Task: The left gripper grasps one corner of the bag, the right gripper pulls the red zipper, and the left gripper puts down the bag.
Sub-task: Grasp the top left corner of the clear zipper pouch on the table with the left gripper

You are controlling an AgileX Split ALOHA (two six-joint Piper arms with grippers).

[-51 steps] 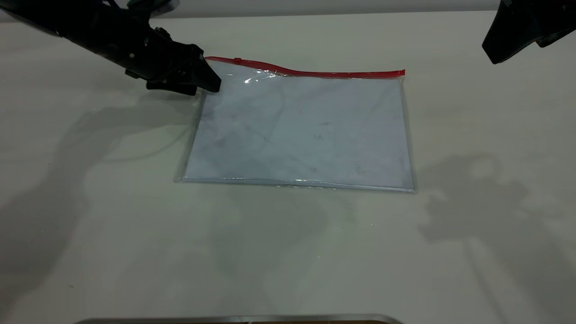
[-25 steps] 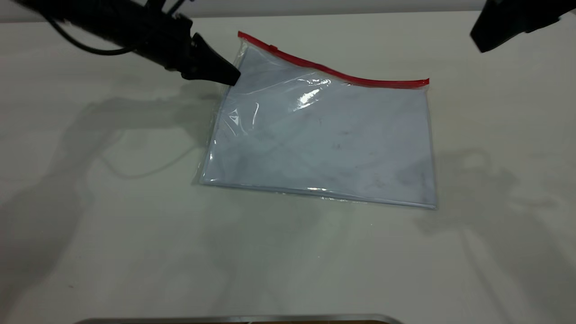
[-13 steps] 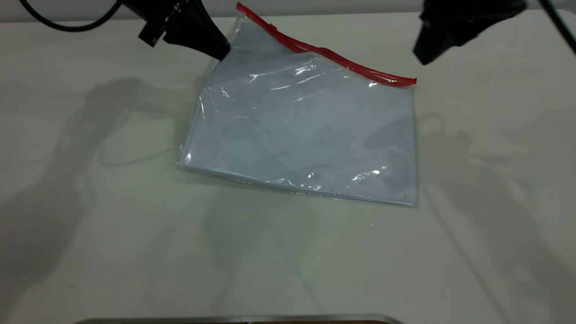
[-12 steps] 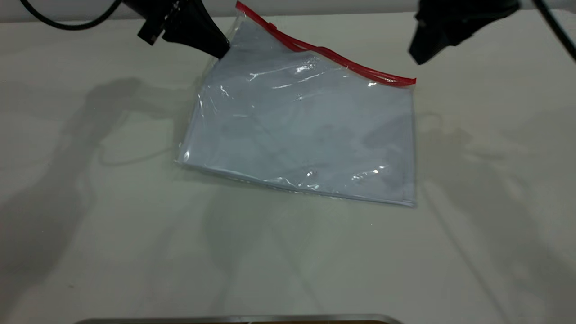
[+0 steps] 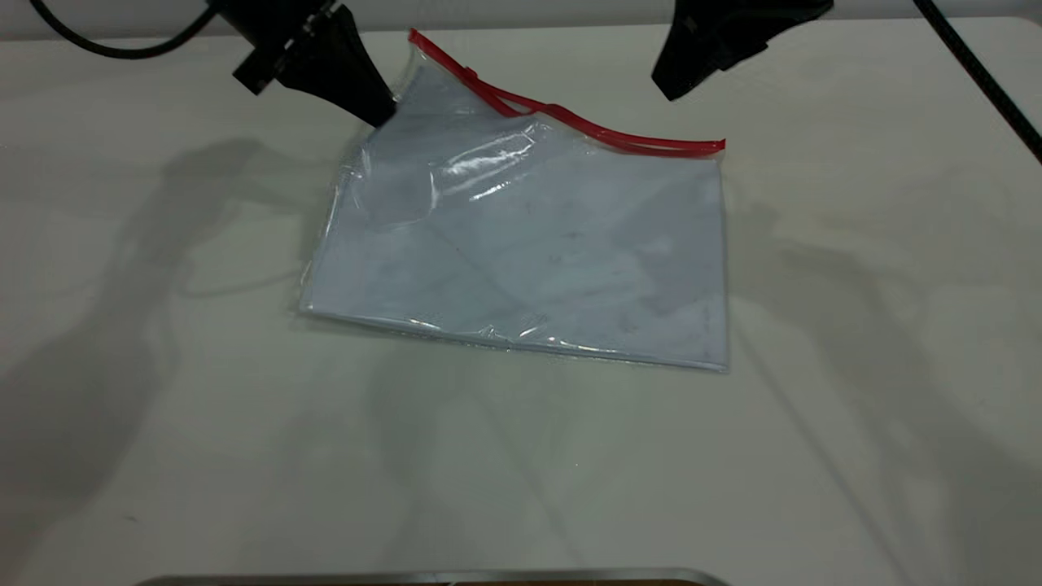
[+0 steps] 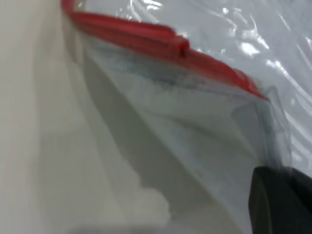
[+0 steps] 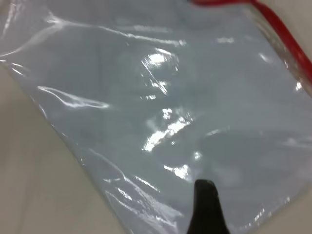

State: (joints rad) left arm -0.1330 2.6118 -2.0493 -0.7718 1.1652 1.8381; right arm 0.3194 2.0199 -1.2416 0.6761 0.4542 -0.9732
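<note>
The bag [image 5: 537, 244] is a clear pouch with white sheets inside, its near edge resting on the table. My left gripper [image 5: 378, 110] is shut on its far left corner and holds that corner raised, so the plastic creases below it. The red zipper [image 5: 570, 122] runs along the far edge, sloping down to the right, with its small slider tab [image 5: 470, 75] near the raised end. The left wrist view shows the red zipper [image 6: 146, 41] and the bag [image 6: 195, 122] pinched in my left gripper [image 6: 275, 178]. My right gripper [image 5: 672, 85] hovers above the zipper's right part, touching nothing. In the right wrist view the bag [image 7: 146, 97] lies under it.
The pale table [image 5: 163, 407] lies bare around the bag. A dark cable [image 5: 977, 73] crosses the far right corner. A metal edge [image 5: 431, 576] shows at the very front.
My left gripper has raised the bag's far left corner off the table and drawn it slightly left. My right gripper has travelled left from the far right corner to above the zipper.
</note>
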